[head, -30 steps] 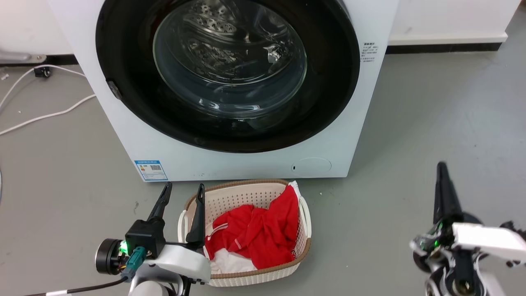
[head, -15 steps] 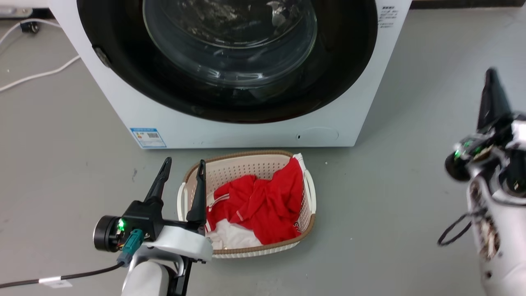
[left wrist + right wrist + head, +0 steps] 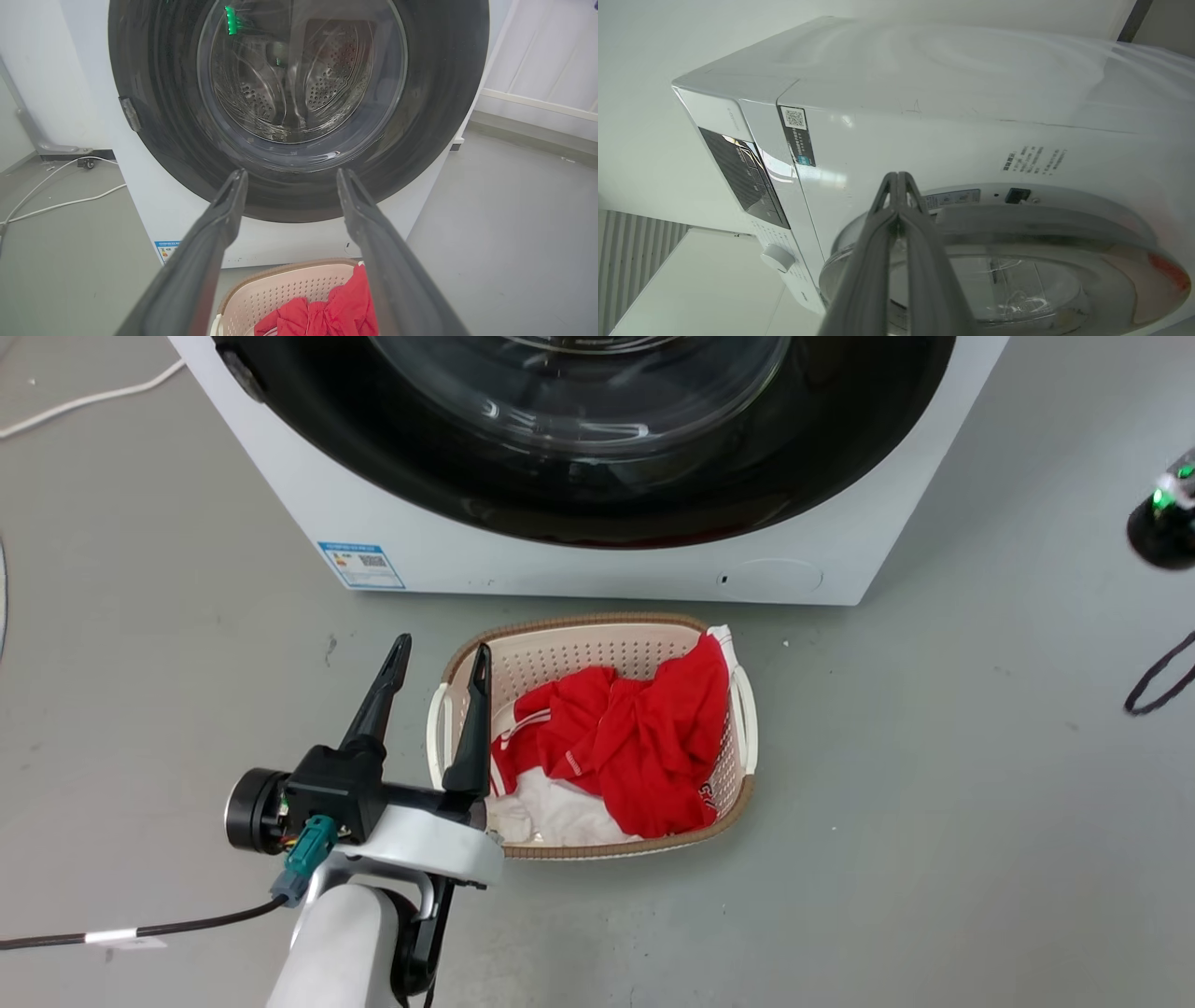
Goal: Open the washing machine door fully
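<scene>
Black washing machine door (image 3: 579, 513) edge is seen at 12 o'clock, open floor (image 3: 934, 756) at 3. Left gripper (image 3: 443, 644) is held spread, empty, at 8 o'clock; right gripper (image 3: 899, 176) is pinched closed.

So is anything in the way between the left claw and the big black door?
Nothing visible: the left gripper faces the washing machine door with open air between. The laundry basket sits lower, on the floor.
</scene>
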Controlling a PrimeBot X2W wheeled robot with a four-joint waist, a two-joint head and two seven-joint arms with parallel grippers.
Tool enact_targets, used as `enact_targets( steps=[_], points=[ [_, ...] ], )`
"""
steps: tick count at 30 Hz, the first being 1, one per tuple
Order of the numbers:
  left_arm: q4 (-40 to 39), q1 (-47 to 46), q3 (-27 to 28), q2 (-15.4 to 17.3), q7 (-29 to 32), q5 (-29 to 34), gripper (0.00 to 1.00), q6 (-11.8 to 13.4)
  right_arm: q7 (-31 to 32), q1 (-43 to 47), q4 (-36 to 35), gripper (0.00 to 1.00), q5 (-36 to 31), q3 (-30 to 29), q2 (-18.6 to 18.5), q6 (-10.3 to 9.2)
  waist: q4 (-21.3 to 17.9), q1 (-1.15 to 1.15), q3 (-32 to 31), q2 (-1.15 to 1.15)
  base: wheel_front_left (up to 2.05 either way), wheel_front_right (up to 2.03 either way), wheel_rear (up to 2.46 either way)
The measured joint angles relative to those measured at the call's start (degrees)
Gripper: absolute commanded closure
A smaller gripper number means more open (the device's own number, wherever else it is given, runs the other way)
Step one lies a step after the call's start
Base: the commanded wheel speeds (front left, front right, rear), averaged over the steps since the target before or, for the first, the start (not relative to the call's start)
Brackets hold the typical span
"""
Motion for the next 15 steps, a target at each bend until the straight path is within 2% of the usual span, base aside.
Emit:
enact_targets(
  steps=[7,15],
  points=[
    [-1.25,-1.48,-0.34,0.0,0.0,-0.14,0.0,-0.14,8.32,-9.4,7.48,1.0,-2.25,5.98,-2.92,0.0,1.12,0.0,3.06,0.0,0.0,0.0,0.0],
    [-2.08,-3.0,-0.62,0.01,0.0,-0.29,0.0,-0.42,15.22,-18.42,13.63,1.0,-5.98,12.47,-3.09,0.0,2.66,0.0,6.35,0.0,0.0,0.0,0.0]
  ],
)
